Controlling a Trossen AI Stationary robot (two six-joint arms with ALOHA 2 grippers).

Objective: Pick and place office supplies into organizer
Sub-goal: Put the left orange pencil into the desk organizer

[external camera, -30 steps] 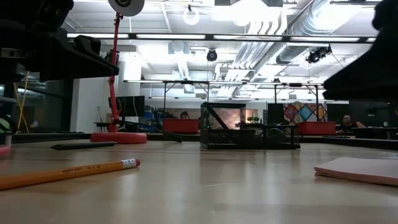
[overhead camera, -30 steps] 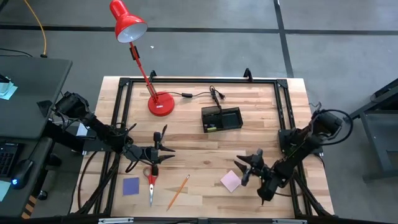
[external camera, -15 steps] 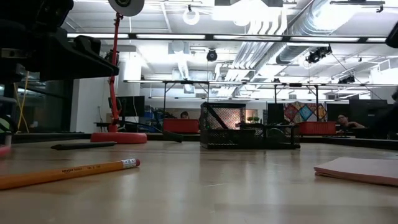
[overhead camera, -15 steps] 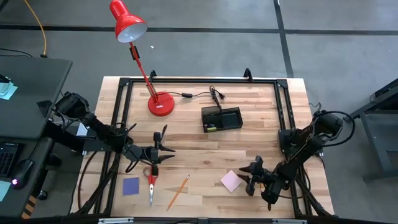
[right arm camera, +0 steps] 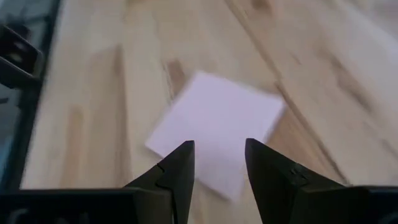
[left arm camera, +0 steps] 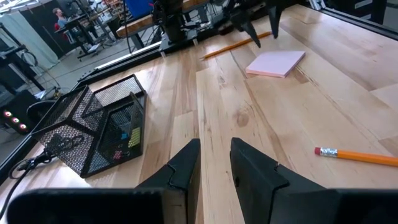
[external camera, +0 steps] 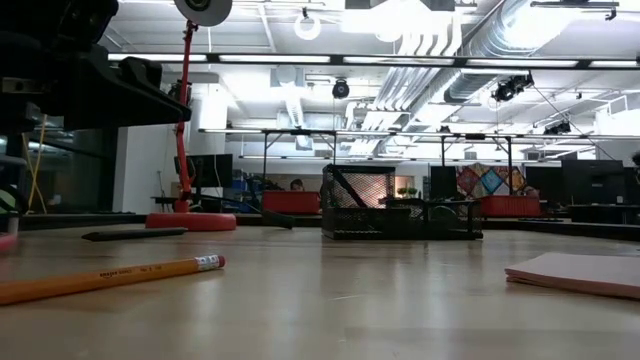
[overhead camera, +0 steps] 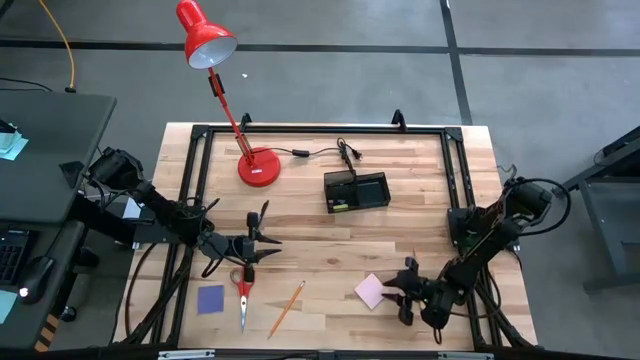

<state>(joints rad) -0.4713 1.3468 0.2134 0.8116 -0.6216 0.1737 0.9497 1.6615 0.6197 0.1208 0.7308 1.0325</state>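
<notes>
Your right gripper stood just beside the pink pad, at its three o'clock, jaws apart and empty. Your left gripper, jaws narrowly parted and empty, waited above the scissors. The organizer sat at the pad's twelve o'clock; a pencil lay at nine.
</notes>
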